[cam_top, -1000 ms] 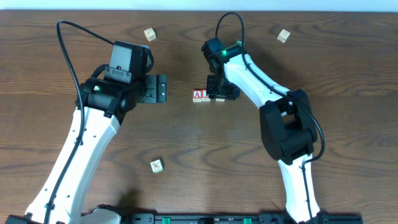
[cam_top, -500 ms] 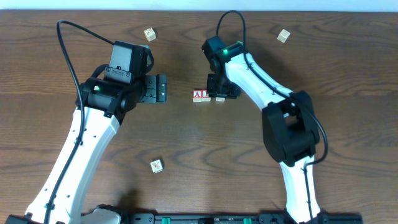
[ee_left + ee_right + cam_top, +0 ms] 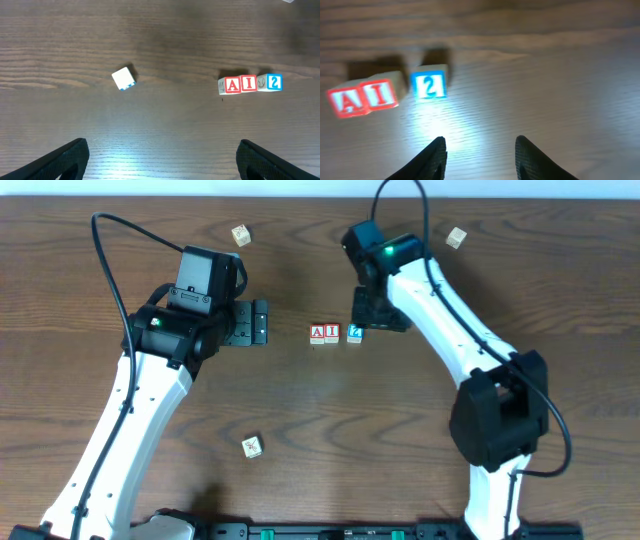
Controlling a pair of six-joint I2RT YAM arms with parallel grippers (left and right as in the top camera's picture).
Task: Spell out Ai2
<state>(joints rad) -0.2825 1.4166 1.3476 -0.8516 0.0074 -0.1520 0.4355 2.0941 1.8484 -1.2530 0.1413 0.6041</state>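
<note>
Overhead: A cube (image 3: 317,333), I cube (image 3: 331,333) and 2 cube (image 3: 354,333) sit in a row mid-table (image 3: 300,430), reading A-I-2 left to right. A and I are touching. The 2 is just beside the I with a slight gap. The right gripper (image 3: 372,318) hangs just beyond the 2, close but not on it. The left gripper (image 3: 260,322) is level with the row, off to its left, well apart from the A. There are three loose ones: far-left cube (image 3: 240,234), far-right cube (image 3: 456,237) and near cube (image 3: 252,446), all well away from the row.

Left wrist: jaws spread wide, nothing between them. The row is ahead to the right, letters upright and readable. A white cube (image 3: 123,79) with a blue side lies tilted to the left of the row, well apart.

Right wrist: blurry. Jaws parted and released, bare wood between the fingers. The 2 sits ahead, clear of both tips, with A and I to its left.
</note>
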